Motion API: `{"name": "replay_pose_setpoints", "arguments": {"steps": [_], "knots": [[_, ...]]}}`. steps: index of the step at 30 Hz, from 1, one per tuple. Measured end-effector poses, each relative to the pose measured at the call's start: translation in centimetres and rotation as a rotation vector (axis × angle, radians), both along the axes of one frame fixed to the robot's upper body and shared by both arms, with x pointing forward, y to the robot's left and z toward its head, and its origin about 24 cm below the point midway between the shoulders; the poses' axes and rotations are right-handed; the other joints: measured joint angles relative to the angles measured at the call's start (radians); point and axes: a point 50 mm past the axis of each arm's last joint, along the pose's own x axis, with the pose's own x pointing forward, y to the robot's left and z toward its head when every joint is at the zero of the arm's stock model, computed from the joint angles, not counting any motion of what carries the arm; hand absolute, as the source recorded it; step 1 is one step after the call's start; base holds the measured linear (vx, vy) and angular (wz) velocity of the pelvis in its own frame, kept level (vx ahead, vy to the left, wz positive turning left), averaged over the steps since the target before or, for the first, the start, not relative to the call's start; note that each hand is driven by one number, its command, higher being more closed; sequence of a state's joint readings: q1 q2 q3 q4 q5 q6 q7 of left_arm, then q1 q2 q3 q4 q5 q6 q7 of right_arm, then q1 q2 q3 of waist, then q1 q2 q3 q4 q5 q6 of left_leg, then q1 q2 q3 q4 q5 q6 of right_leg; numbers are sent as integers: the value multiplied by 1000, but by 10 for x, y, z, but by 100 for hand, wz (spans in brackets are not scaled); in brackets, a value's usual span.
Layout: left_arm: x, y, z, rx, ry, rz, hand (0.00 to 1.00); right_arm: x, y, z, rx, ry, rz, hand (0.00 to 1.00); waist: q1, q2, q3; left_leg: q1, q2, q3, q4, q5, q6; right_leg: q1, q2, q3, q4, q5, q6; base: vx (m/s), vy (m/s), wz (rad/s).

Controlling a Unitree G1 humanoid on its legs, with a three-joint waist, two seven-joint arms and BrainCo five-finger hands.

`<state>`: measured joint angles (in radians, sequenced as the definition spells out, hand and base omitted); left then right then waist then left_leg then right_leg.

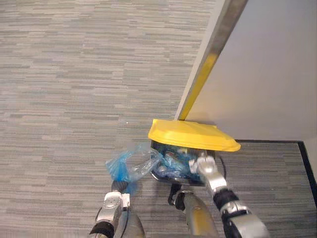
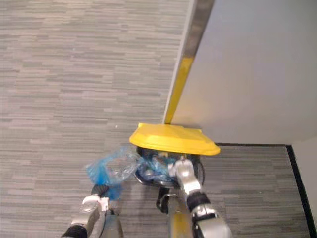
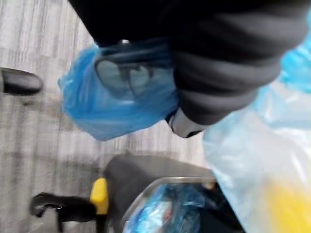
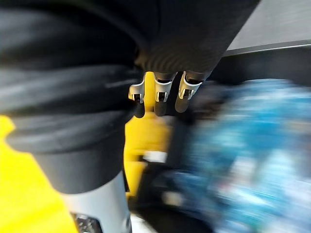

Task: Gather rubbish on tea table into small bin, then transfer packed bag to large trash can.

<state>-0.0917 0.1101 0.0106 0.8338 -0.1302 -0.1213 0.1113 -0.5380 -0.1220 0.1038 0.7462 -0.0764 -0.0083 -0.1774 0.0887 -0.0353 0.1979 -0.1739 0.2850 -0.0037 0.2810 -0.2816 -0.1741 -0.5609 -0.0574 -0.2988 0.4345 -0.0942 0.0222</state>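
Right hand recorded close up. Yellow lid seen beside it. Blurred blue bag noted beyond.

Bright, even indoor light

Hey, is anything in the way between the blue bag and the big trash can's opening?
Nothing visible blocks it. The yellow lid is tilted up over the trash can, and the blue bag reaches the opening. The right hand sits at the rim.
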Motion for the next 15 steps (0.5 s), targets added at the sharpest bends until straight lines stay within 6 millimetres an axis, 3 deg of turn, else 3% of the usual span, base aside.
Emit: {"name": "replay_pose_setpoints", "arguments": {"steps": [6,7,10,15], "knots": [[11,7,13,20,-62,-13,100,34,-15,52,-79,-123,-26,0,-5,-51,39,1,-8,-16,-27,-2,6,0,33,61,-44,18,21,-90,-11,1],[14,4,16,15,-82,-26,100,42,-21,72,-84,-169,-38,0,-7,-61,50,1,-18,-16,-34,0,2,1,34,74,-59,36,16,-31,63,-8],[18,-2,22,2,-118,-57,100,54,-29,99,-114,-218,-57,0,-9,-61,72,1,-30,-11,-32,12,-20,2,31,91,-75,63,7,-3,96,-12],[26,-14,41,-14,-220,-126,100,56,-38,108,-117,-221,-79,0,-24,-61,79,-1,-42,-15,-28,13,-28,5,20,97,-77,69,8,45,86,-1]]}}
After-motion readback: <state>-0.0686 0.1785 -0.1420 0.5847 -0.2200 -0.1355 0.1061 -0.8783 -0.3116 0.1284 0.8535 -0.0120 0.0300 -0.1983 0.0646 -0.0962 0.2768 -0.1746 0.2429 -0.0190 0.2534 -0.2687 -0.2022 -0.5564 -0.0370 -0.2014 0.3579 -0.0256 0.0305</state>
